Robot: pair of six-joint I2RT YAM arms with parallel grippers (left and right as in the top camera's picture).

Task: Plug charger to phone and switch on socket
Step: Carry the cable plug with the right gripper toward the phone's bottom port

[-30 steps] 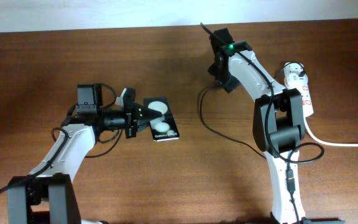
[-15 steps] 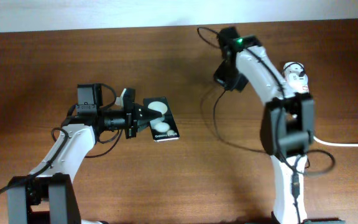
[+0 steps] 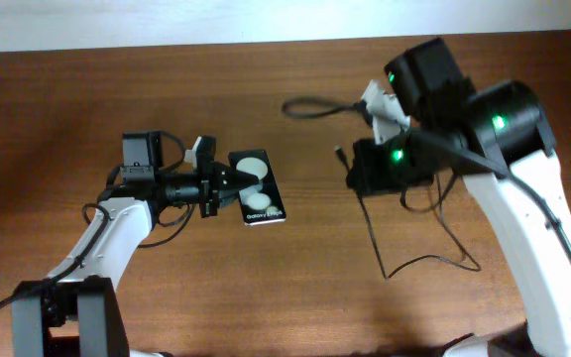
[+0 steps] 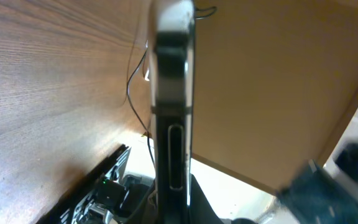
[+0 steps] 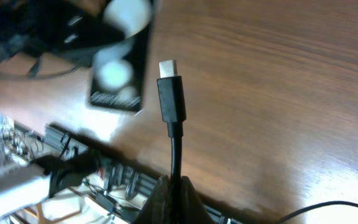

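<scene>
My left gripper (image 3: 228, 186) is shut on the phone (image 3: 257, 187), a black glossy slab with two white reflections, and holds it above the table left of centre. In the left wrist view the phone (image 4: 173, 93) stands edge-on between the jaws. My right gripper (image 3: 357, 164) is shut on the charger cable (image 5: 176, 146) just below its connector tip (image 5: 168, 68), which sticks up free. That tip (image 3: 340, 154) points to the back and slightly left, a short gap away from the phone. The phone (image 5: 120, 68) shows blurred at the upper left of the right wrist view. The socket is hidden under my right arm.
The charger's slack (image 3: 395, 268) lies in loose bends on the wooden table (image 3: 87, 89) below my right arm, and another loop (image 3: 305, 105) shows near the back. My raised right arm (image 3: 504, 129) covers the right side of the overhead view.
My right gripper closed on the charger cable, lifted it and brought it toward the front. The arm now covers the socket. The left arm and phone have not moved.
</scene>
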